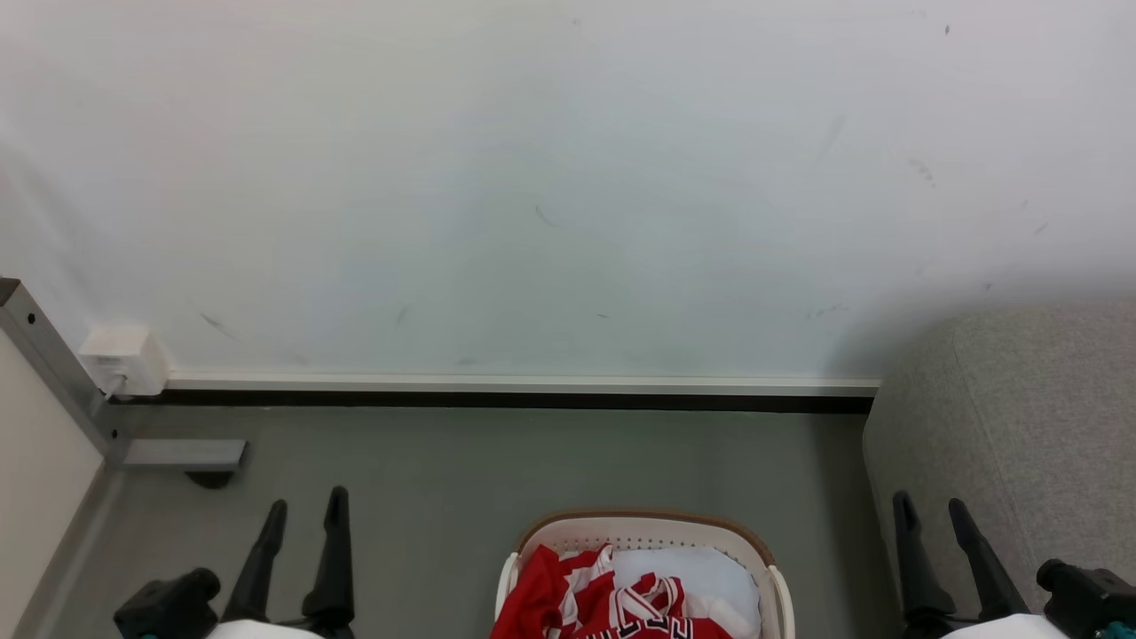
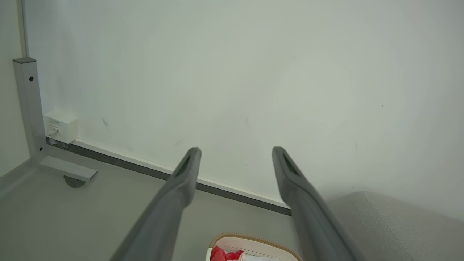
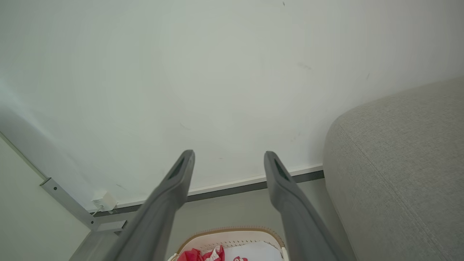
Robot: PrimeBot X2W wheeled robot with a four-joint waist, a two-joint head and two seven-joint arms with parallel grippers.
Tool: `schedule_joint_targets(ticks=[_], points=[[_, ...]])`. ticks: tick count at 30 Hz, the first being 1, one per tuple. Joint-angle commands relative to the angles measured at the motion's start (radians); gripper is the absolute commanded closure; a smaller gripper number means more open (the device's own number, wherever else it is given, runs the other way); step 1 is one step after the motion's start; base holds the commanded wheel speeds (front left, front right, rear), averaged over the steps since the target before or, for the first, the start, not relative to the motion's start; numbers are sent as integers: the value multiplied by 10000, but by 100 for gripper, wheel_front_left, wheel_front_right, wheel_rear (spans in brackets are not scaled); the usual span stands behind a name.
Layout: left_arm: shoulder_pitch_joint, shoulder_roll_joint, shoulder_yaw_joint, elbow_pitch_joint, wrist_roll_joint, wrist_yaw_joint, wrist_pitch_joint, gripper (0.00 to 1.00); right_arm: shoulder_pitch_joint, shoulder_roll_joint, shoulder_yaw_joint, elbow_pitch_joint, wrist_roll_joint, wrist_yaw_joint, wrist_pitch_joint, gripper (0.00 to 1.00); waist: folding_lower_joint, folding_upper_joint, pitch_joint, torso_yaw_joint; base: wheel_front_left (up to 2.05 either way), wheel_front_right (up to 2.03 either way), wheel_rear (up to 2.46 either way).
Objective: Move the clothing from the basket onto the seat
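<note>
The cream basket (image 1: 644,525) with its brown rim stands on the floor at the bottom centre of the head view. Inside it lies the red clothing (image 1: 586,596) with white trim; black outlined letters show at the bottom edge, beside the white liner (image 1: 710,577). The light grey seat (image 1: 1021,426) rises at the right. My left gripper (image 1: 306,508) is open to the left of the basket, empty. My right gripper (image 1: 929,513) is open to the right of it, in front of the seat. The basket (image 2: 253,243) (image 3: 232,235) also peeks in at the bottom of both wrist views.
A white wall (image 1: 568,177) with a baseboard closes the far side. At the left, a grey metal post (image 1: 53,373) with a foot plate stands beside a white socket box (image 1: 124,359). Grey floor (image 1: 532,461) lies between wall and basket.
</note>
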Motion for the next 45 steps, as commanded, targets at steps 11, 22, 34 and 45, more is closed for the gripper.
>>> schedule_joint_targets(ticks=[11, 22, 34, 45], points=[[144, 159, -182, -89, 1185, 159, -325, 0, 59, 32, 276, 89, -1167, -14, -328, 0, 0, 0, -89, -8, 0, 0, 0], [254, 152, -278, -89, 2076, 168, -574, 0, 36, 39, 496, 241, -1973, -16, -574, 0, 0, 0, -156, -88, 0, 0, 0], [338, 149, -359, -125, 3002, 192, -811, 0, 72, 49, 633, 223, -2858, -18, -822, 0, 0, 0, -187, -97, 0, 0, 0], [425, 90, -363, -145, 3789, 213, -994, 0, 128, 60, 709, 195, -3607, -20, -1010, 0, 0, 0, -289, -121, 0, 0, 0]])
